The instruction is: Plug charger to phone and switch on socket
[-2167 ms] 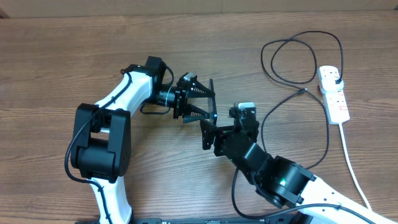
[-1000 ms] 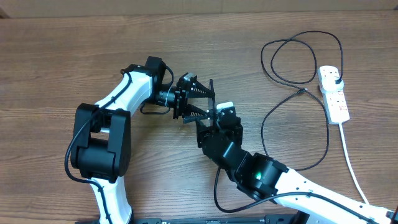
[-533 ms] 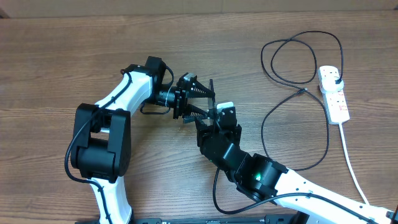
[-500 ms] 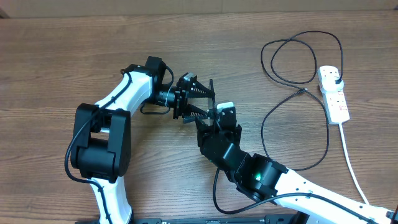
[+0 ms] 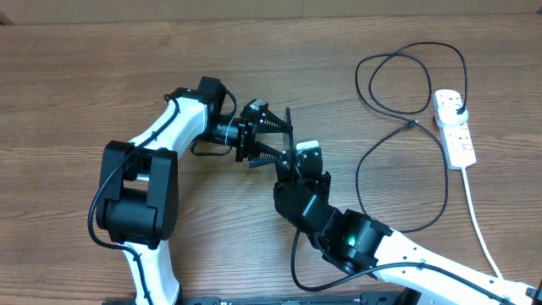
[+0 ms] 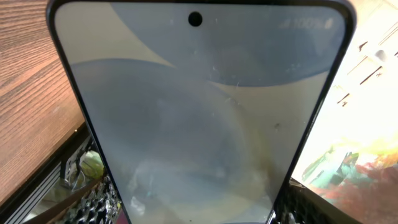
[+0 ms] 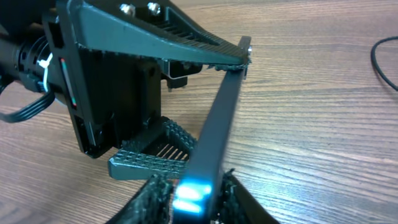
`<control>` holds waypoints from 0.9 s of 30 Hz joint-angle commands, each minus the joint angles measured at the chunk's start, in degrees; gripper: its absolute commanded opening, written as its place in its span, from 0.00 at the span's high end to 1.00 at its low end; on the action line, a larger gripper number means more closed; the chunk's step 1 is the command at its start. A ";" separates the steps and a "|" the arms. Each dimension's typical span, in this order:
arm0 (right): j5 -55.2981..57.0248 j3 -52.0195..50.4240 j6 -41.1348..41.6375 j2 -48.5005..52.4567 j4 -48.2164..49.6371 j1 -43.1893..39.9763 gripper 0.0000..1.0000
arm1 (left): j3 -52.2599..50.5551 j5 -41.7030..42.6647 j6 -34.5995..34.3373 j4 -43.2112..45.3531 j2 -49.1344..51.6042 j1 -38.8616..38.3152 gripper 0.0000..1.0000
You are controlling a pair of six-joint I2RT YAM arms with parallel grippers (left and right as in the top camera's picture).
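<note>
Though edge-up, phone (image 6: 199,112) in end effector (image 5: 286,135)

Slim blue-screened smartphone (image 6: 199,112) at the centre of the brown wooden desk (image 5: 85,76)
It sits between the fingers of the left gripper (image 5: 284,135), the right gripper (image 5: 296,161) just before it; the white plastic power strip (image 5: 453,127) lies by the right edge, the thin black charger cable (image 5: 412,124) looped to its left.
</note>
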 commanded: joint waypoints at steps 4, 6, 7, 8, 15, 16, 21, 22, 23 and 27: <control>0.81 1.79 0.11 -0.15 0.85 0.33 0.78 | 1.38 2.78 0.13 0.04 0.28 0.59 0.36; 0.81 1.79 0.11 -0.15 0.83 0.33 0.80 | 1.38 2.69 0.13 0.04 0.28 0.59 0.36; 0.81 1.79 0.13 -0.15 0.83 0.33 0.81 | 1.38 2.69 0.13 0.04 0.28 0.59 0.35; 0.81 1.79 0.11 -0.15 0.85 0.33 0.83 | 1.38 2.69 0.13 0.04 0.28 0.59 0.35; 0.81 1.79 0.13 -0.15 0.83 0.33 0.88 | 1.38 2.69 0.11 0.04 0.28 0.59 0.31; 0.81 1.79 0.13 -0.15 0.83 0.33 0.88 | 1.38 2.69 0.11 0.04 0.28 0.59 0.30; 0.81 1.79 0.11 -0.15 0.83 0.33 0.91 | 1.38 2.54 0.09 0.04 0.28 0.59 0.24; 0.81 1.79 0.13 -0.15 0.83 0.33 0.92 | 1.38 2.54 0.09 0.04 0.28 0.59 0.24; 0.81 1.79 0.11 -0.15 0.83 0.33 0.93 | 1.38 2.51 0.09 0.04 0.28 0.59 0.23; 0.81 1.79 0.11 -0.15 0.83 0.33 0.96 | 1.38 2.36 0.11 0.04 0.28 0.59 0.21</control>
